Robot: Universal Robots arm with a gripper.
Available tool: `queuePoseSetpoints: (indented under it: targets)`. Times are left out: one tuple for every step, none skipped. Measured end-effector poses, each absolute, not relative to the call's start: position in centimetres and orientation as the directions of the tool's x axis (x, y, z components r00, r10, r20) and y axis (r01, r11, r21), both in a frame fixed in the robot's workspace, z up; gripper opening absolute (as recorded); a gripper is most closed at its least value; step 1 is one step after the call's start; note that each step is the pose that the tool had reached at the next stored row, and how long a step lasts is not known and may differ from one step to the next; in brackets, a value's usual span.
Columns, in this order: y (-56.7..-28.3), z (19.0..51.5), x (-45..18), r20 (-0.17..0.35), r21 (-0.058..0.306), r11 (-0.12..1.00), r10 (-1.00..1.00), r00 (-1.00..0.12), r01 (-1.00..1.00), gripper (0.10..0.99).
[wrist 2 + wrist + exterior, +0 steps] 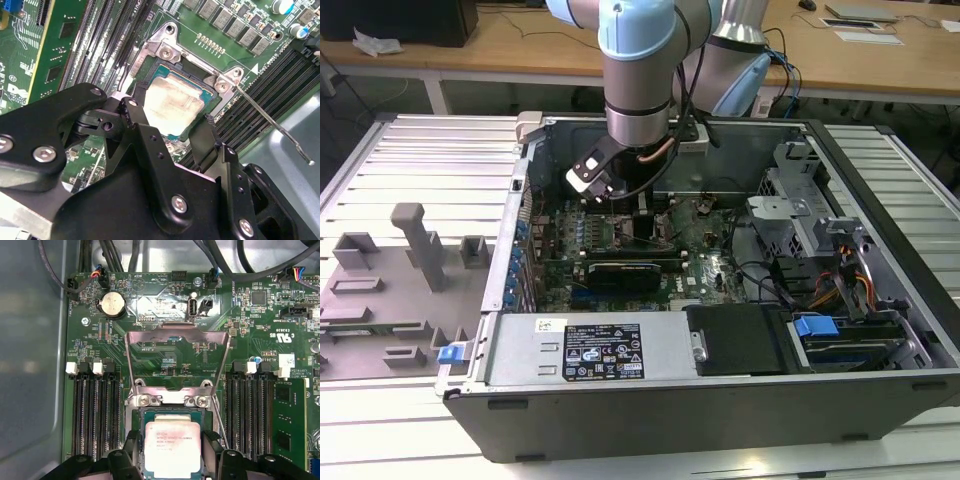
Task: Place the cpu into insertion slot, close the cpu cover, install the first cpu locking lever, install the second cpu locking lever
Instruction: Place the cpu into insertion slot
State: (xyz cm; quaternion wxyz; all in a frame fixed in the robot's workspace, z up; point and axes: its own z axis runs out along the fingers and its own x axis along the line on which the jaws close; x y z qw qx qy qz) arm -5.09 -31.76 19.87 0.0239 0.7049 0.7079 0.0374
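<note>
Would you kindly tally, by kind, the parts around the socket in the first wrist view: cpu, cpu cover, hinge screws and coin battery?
cpu: 1
cpu cover: 1
hinge screws: 2
coin battery: 1
Total: 5

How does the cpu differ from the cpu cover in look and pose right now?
The cpu is a solid pale silver square; the cpu cover is a grey metal frame with an open window. The cpu lies flat in the insertion slot; the cpu cover is swung up and open, with green board visible through its window. The cpu cover is wider and larger than the cpu.
</note>
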Motion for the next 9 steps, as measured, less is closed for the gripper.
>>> queuePoseSetpoints:
  targets:
    - [-31.75, 19.88, -5.09, 0.019, 0.087, 0.003, 1.000, -0.005, 0.996, 0.616]
    - [-31.75, 19.92, -5.09, 0.019, 0.087, 0.003, 1.000, -0.005, 0.996, 0.616]
    - [-31.76, 19.99, -5.09, 0.019, 0.087, 0.003, 1.000, -0.005, 0.996, 0.616]
    - [-31.75, 20.07, -5.09, 0.019, 0.087, 0.003, 1.000, -0.005, 0.996, 0.616]
    - [-31.75, 20.24, -5.09, 0.019, 0.087, 0.003, 1.000, -0.005, 0.996, 0.616]
    - [-31.75, 20.37, -5.09, 0.019, 0.087, 0.003, 1.000, -0.005, 0.996, 0.616]
    - [-31.75, 20.49, -5.09, 0.019, 0.087, 0.003, 1.000, -0.005, 0.996, 0.616]
    - [-31.75, 20.73, -5.09, 0.019, 0.087, 0.003, 1.000, -0.005, 0.996, 0.616]
    - [-31.75, 20.87, -5.09, 0.019, 0.087, 0.003, 1.000, -0.005, 0.996, 0.616]
